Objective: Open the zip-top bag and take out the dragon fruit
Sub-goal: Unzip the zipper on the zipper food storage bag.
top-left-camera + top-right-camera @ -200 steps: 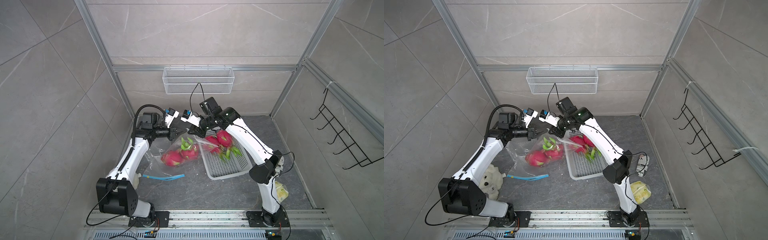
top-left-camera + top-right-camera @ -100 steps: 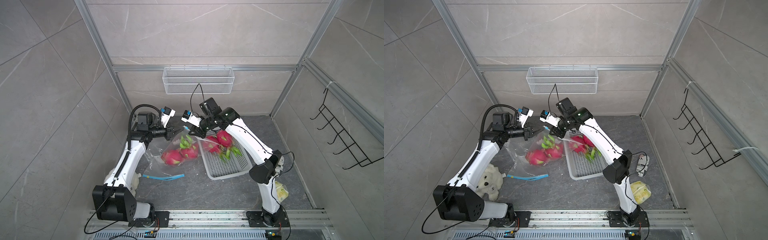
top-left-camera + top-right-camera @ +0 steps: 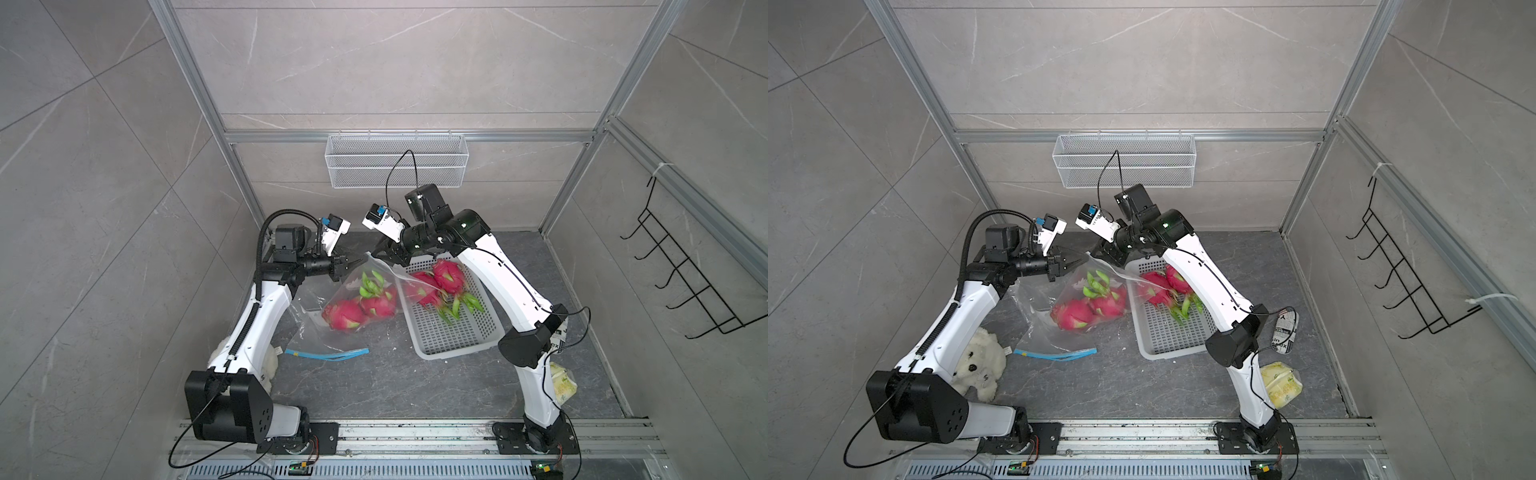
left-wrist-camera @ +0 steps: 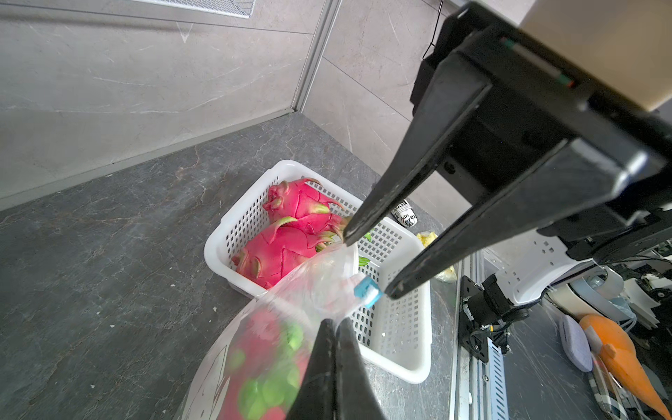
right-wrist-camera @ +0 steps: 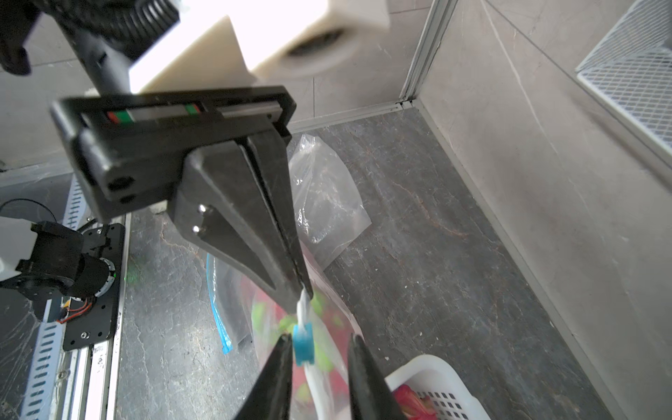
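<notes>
Two dragon fruits point(image 3: 446, 274) sit in the basket point(image 3: 457, 351), two more are in the bag point(image 3: 332, 286) at its 9 o'clock; your left gripper point(image 3: 360, 262) pinches the bag's top edge, your right gripper point(image 5: 320, 338) is spread around the blue slider point(image 5: 302, 343), so unzipping looks unfinished.

A: Walls?
B: Large grey marble-look tiles point(image 3: 395, 62), pale veins. Aluminium frame posts point(image 3: 192, 75) at the corners.
A: Fixtures?
B: White wire mesh basket point(image 3: 395, 166) hung on the back wall's rail. Black wire hook rack point(image 3: 702, 276) on a side wall.
A: Surface?
B: Dark grey stone-pattern tabletop point(image 3: 395, 386), metal rail point(image 3: 415, 432) along its front edge. Light even, diffuse.
</notes>
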You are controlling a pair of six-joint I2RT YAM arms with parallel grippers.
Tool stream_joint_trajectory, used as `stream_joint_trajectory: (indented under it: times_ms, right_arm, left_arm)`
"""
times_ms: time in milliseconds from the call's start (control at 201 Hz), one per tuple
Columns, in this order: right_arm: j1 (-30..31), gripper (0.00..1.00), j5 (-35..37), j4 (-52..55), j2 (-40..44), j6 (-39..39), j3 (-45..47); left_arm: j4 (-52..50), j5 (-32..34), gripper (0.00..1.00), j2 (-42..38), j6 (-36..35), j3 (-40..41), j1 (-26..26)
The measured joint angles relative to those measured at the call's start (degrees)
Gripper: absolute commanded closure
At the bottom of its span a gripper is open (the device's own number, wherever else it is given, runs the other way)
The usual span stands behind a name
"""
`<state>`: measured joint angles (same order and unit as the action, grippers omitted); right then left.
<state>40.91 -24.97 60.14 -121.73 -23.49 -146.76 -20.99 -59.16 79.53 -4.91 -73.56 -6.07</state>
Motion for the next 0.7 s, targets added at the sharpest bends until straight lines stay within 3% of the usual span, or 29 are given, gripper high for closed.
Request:
stream_joint_trajectory:
  times_ms: [303,408,567,697]
  right_arm:
    - [0.0,0.67,-0.4,0.0,-1.3,0.0,-0.7]
    - [0.0,0.7,-0.4,0.0,-2.1,0.0,-0.7]
    - [0.0,0.84,-0.5,0.3,-3.2,0.3,-1.8]
    - [0.0,0.86,-0.6,0.9,-3.4,0.4,-2.7]
  left_arm:
    - [0.0,-0.6,1.0,0.0,0.0,0.0,0.0]
    - [0.0,-0.9,1.0,-0.1,0.0,0.0,0.0]
    - [-0.1,-1.0,1.0,-0.2,0.0,0.0,0.0]
    - [0.0,-1.0,1.0,-0.3,0.0,0.0,0.0]
